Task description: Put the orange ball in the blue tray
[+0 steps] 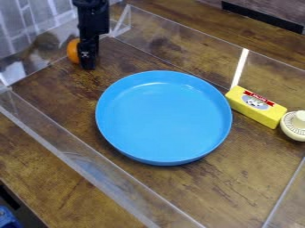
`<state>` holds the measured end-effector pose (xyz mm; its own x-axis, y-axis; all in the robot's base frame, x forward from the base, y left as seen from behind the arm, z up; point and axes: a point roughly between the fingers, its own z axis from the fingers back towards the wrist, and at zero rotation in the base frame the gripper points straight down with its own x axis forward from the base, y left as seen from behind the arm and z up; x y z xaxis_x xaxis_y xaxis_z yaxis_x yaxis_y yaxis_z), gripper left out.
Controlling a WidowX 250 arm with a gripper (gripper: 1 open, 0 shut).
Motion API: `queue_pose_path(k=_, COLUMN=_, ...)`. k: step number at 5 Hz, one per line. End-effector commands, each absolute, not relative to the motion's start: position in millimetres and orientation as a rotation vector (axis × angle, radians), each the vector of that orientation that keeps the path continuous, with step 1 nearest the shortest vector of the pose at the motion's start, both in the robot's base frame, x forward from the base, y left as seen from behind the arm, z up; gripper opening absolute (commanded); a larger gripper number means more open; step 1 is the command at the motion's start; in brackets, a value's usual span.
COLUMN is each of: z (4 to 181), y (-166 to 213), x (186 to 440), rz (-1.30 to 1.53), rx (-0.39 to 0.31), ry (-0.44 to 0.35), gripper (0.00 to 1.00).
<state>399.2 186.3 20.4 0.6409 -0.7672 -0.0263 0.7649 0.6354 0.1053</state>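
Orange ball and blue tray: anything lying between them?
Only the gripper: in the camera view it and bare wooden tabletop separate the orange ball from the blue tray. The hand sits at the ball.

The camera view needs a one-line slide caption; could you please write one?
Gripper lowered at the orange ball, beside the empty blue tray on a wooden table.

We see a dark wooden table fenced by clear walls. On it sits the blue tray in the middle. The orange ball rests at the far left corner. A yellow box and a pale round disc lie to the right.
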Motion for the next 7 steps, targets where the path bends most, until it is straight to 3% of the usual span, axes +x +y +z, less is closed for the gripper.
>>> queue_pose_path(k=1, z=18.4, y=189.9, x=400.3, rz=-0.884, rx=0.105, ry=-0.020, gripper=0.00)
queue_pose_path(k=7, z=35.3, y=180.9, x=408.9, rz=-0.863, rx=0.097, ry=-0.053, gripper=0.00)
